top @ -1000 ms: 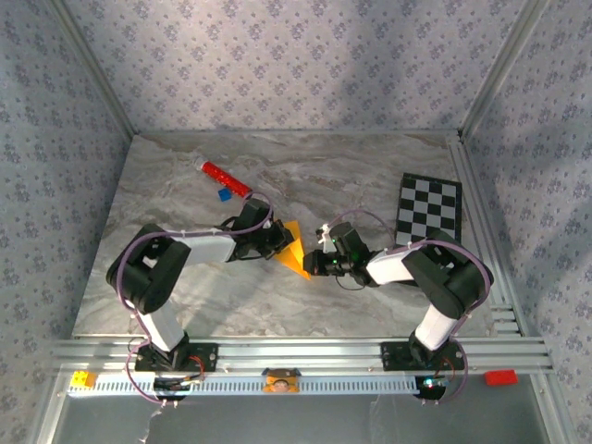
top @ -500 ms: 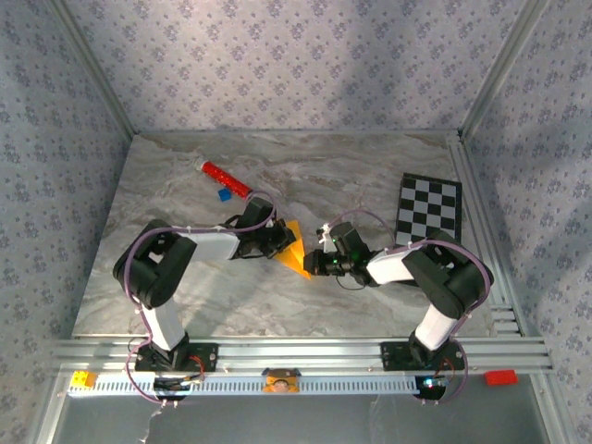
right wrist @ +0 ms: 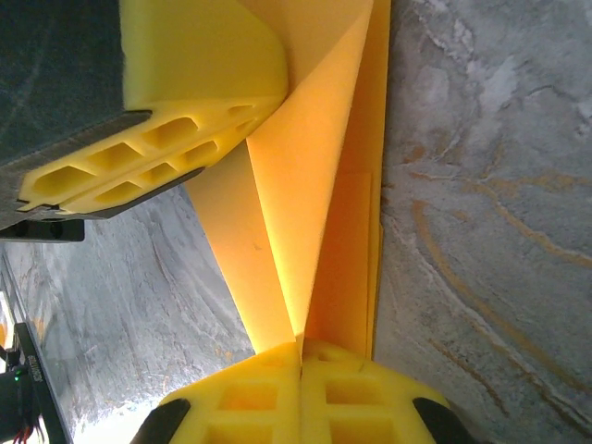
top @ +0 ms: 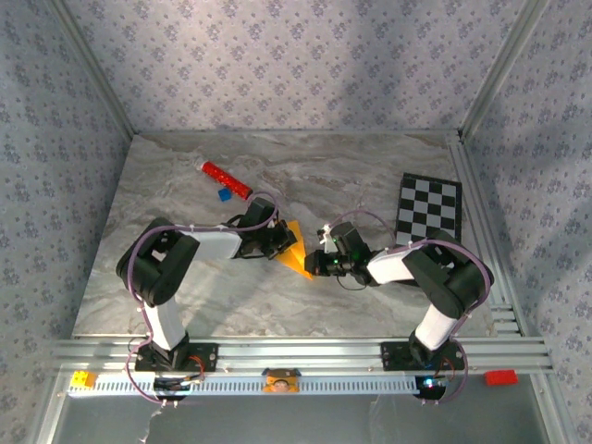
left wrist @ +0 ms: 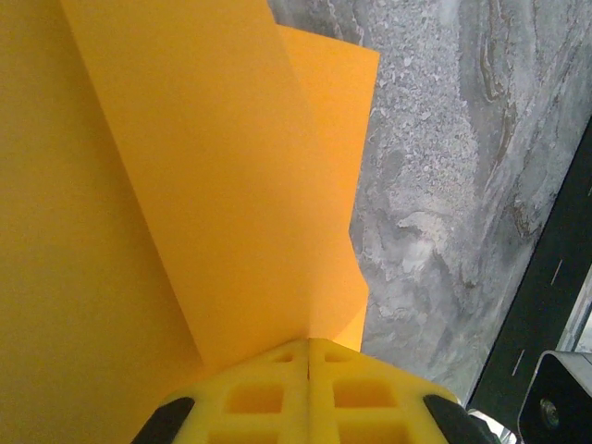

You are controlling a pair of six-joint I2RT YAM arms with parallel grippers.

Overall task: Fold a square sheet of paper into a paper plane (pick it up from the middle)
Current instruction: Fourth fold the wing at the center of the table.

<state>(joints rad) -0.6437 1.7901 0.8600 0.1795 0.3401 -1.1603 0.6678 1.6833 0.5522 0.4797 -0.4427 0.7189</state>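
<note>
1. Two grippers meet at the square sheet of paper (top: pixel 296 252). It sits around the middle of the marble surface (top: pixel 185 287), a little closer to the near edge than to the far edge.
2. From the left side comes the left gripper (top: pixel 280 242). In its wrist view its yellow fingers (left wrist: pixel 268 398) are pressed together with no gap, and a fold of the orange-yellow paper is pinched between their tips.
3. From the right side comes the right gripper (top: pixel 315 262). It is likewise closed tight, and its own camera shows the paper's layers running straight into the seam between its fingers (right wrist: pixel 250 398).
4. Both ends of the sheet are therefore clamped, and the paper spans the short gap between the two grippers.
5. The sheet is no flat square: it is creased into several layers, with one flap standing up between the grippers and narrower layers beside it next to the marble.
6. In the right wrist view the left gripper's fingers grip the far end of that raised flap, just across from the right gripper's tips.
7. Well apart from the paper, toward the far left corner, lie a red cylinder (top: pixel 226 178) and, just beside it, a small blue block (top: pixel 223 195).
8. A checkered board (top: pixel 429 209) lies by the right edge.
</note>
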